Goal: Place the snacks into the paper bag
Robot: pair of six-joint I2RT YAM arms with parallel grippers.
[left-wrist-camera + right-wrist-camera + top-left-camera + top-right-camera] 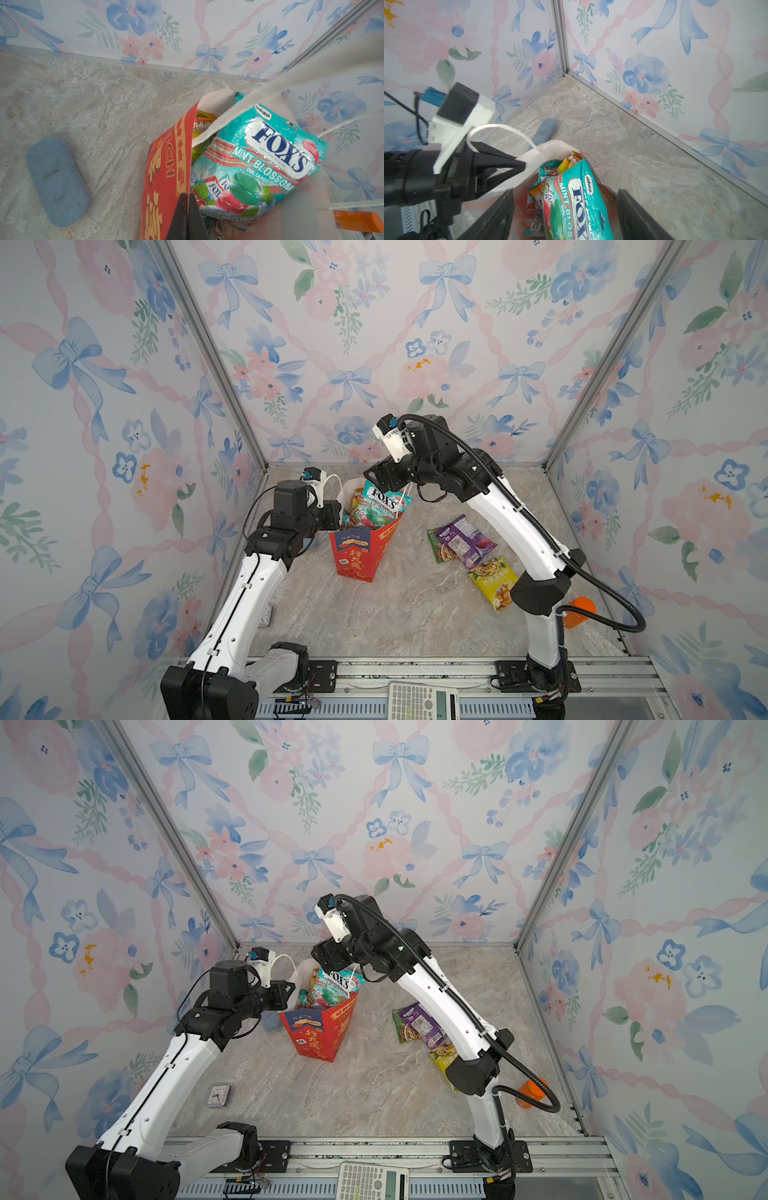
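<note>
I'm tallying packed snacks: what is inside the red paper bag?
A teal FOX'S Mint Blossom packet sticks out of the paper bag, over a yellow-orange packet and other teal packets. Deeper contents are covered.

teal packet (259,162): "FOX'S CRYSTAL CLEAR", "MINT BLOSSOM OVAL CANDY", "SAVORIA"; red paper bag (164,187): "ICH", gold Chinese characters.

You're working inside a three-sided booth. In both top views the back wall (374,344) at 12 o'clock, the left wall (83,448) at 9 and the right wall (685,448) at 3 all carry the same pale wallpaper of blue bows, twisted pink ribbons, and pink and blue flowers. Bare aluminium posts (212,352) run up the two far corners, at 11 and 1. Your desk (395,614) is grey-beige with a marble pattern, evenly lit with soft shadows. A metal rail (415,668) crosses its near edge at 6 o'clock.
</note>
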